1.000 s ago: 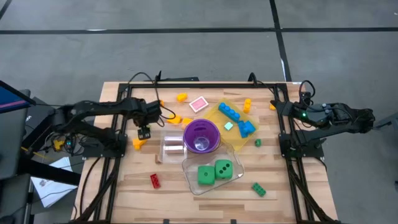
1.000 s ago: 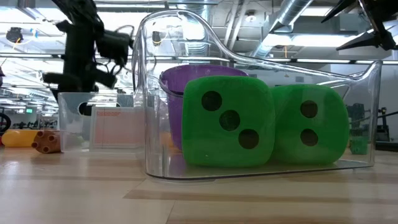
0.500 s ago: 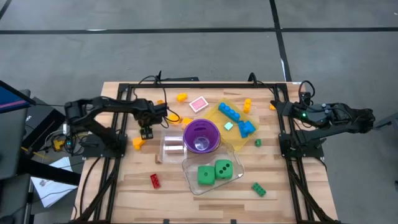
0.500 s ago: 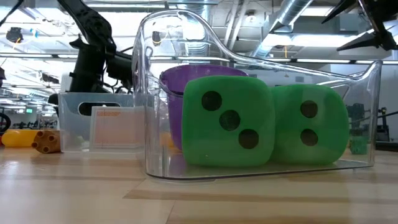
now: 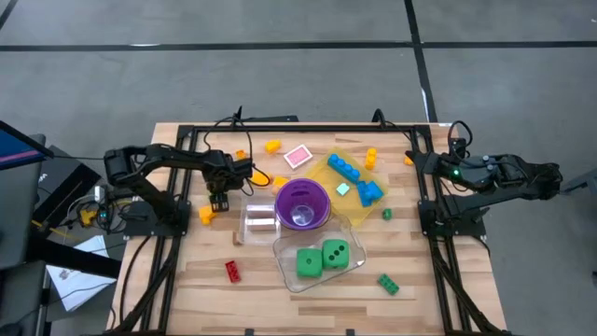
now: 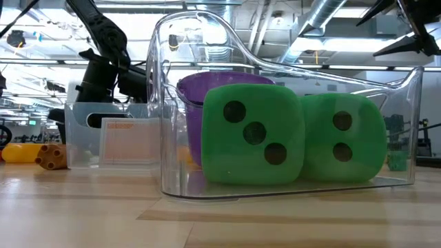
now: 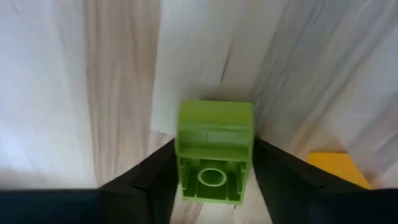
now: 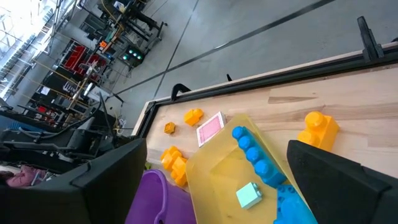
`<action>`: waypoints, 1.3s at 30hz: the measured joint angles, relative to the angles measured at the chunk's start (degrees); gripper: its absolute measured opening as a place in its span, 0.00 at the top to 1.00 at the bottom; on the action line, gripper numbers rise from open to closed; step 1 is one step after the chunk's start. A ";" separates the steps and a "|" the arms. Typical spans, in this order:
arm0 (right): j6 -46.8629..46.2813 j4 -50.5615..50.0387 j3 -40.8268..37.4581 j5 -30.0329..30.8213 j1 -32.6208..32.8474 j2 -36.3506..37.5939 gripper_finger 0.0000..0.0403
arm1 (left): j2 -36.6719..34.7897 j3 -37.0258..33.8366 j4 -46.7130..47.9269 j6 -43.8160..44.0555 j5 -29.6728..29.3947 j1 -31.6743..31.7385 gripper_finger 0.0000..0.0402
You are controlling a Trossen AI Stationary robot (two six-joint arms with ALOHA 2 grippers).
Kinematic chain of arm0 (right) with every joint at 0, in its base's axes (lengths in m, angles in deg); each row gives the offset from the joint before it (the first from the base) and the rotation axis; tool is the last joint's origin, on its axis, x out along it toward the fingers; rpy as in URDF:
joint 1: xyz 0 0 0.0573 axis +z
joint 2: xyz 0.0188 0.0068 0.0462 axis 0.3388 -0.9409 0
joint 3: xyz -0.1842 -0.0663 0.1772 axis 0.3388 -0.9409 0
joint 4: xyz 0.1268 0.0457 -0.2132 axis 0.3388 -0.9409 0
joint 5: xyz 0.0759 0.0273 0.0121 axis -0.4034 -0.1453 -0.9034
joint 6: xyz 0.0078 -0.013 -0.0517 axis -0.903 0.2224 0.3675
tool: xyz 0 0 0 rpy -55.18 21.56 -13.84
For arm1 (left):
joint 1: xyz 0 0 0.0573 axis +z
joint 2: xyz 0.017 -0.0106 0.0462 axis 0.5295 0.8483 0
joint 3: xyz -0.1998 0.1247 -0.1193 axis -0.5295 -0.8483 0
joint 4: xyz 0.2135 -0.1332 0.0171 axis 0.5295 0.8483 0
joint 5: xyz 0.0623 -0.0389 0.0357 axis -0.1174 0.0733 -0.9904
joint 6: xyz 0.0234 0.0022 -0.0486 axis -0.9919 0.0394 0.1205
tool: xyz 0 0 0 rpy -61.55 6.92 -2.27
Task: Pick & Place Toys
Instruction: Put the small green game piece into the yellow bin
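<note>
My left gripper [image 5: 219, 198] points down at the table's left part, shut on a light green brick [image 7: 214, 152]. The gripper hides that brick in the high view. An orange-yellow brick [image 5: 207, 215] lies on the wood just beside it. Other toys are scattered: a red brick [image 5: 231, 271], a green brick [image 5: 388, 284], a pink piece [image 5: 298, 156] and blue bricks [image 5: 347, 169]. Two green dice [image 5: 322, 259] sit in a clear tub [image 6: 172, 138]. My right gripper [image 5: 417, 161] hangs open, high at the right edge. My left gripper pinches the green brick by two opposite side walls [image 7: 180, 168] between its two fingers [image 7: 152, 183]. The fingers come from above, pointing steeply down. The brick's hollow underside [image 7: 212, 178] faces up toward the wrist. Whether its lower end stands on the wood I cannot tell.
A purple cup [image 5: 301, 203] stands mid-table, a small clear tub [image 5: 259, 219] to its left and a yellow translucent tray [image 5: 328, 169] behind it. Black frame rails [image 5: 177, 233] run along both table sides. Bare wood lies at the near left.
My left gripper has sunk toward the table and tipped to point more steeply down, while the arm behind it has folded forward. It stays over the same spot beside the orange-yellow brick.
</note>
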 joint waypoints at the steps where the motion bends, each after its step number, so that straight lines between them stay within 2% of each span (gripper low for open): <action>1: 0.00 0.00 0.00 0.00 0.01 0.01 0.06 | -0.28 -0.07 -0.02 0.02 0.18 0.00 0.58; 4: 0.02 0.00 0.00 0.00 0.01 -0.01 0.06 | -0.90 -0.17 0.13 0.07 -0.13 0.01 0.67; 12: 0.04 0.06 0.00 0.00 0.01 0.01 0.06 | -1.41 0.08 0.72 0.44 -1.72 0.04 0.67; 20: 0.11 0.29 0.00 0.00 0.01 -0.01 0.06 | -2.78 4.33 5.69 5.19 -0.70 0.04 0.67; 28: 0.13 0.15 0.00 -0.02 0.00 -0.01 0.06 | -12.03 6.51 6.60 9.29 0.71 3.33 0.67; 34: 0.85 0.09 0.00 0.00 -0.01 -0.01 0.06 | -18.61 10.04 6.37 12.56 4.23 7.42 0.67; 39: 1.51 0.05 0.00 0.15 0.01 -0.01 0.06 | -21.05 14.82 3.36 12.89 8.78 8.33 0.67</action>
